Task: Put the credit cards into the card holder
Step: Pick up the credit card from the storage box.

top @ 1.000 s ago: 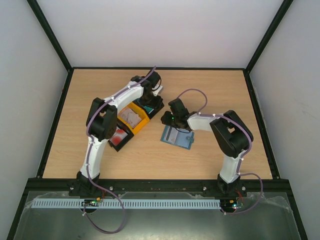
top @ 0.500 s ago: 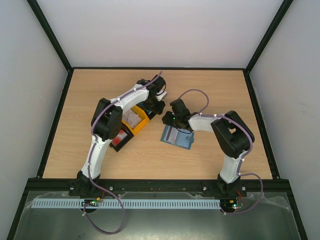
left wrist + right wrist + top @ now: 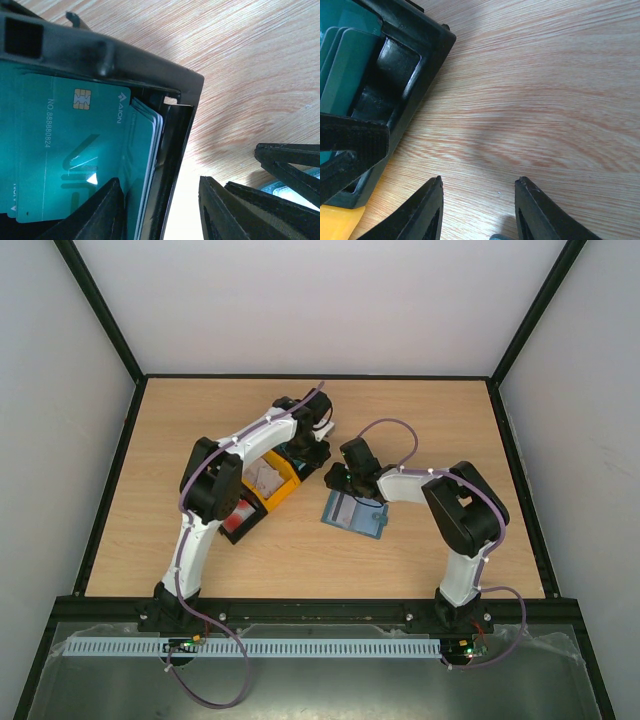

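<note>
**Both hands parted by the trays**

The left hand [image 3: 160, 182] is seen partly open, astride the wall of a black plastic tray [image 3: 100, 55] of teal-green cards [image 3: 75, 150]; nothing is gripped. The right hand [image 3: 477, 180] is seen partly open and empty above the wooden surface [image 3: 545, 100]. The slate-blue folding card holder [image 3: 355, 512] lies just beside it. White-and-pink plastic credit cards [image 3: 263, 476] are seen in a yellow tray [image 3: 285, 489].
</note>
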Available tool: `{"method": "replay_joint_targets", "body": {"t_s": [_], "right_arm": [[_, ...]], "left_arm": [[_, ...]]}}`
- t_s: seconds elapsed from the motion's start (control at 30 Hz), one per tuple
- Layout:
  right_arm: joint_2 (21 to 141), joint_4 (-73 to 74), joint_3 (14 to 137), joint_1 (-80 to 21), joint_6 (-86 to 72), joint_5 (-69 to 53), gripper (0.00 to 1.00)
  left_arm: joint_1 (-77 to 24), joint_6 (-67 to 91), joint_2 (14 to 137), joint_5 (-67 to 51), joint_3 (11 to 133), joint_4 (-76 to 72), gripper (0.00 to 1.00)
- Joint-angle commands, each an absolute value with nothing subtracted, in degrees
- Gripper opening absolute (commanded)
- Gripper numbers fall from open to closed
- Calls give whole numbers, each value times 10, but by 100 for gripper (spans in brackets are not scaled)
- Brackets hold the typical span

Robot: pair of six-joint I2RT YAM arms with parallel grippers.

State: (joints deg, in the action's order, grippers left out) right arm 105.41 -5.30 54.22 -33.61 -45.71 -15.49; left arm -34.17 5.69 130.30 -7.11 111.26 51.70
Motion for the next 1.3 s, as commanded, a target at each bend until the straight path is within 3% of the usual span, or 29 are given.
{"method": "replay_joint_targets", "body": {"t_s": [0.0, 0.37, 0.6, 1.03, 1.27], "right_arm": [[1045, -47, 531, -333, -461, -147, 40], [1044, -47, 531, -333, -462, -148, 40], [1046, -48, 532, -333, -463, -150, 40], [1048, -48, 533, -333, -463, -151, 41], [1048, -47, 534, -333, -462, -151, 40]], "left_arm": [[-346, 62, 1277, -79, 1109, 536, 42], [-346, 71, 1271, -62, 1109, 542, 37], [-346, 72, 1271, -63, 1110, 543, 26], [-346, 69, 1264, -62, 1107, 547, 26], [-346, 69, 1262, -62, 1107, 546, 16]]}}
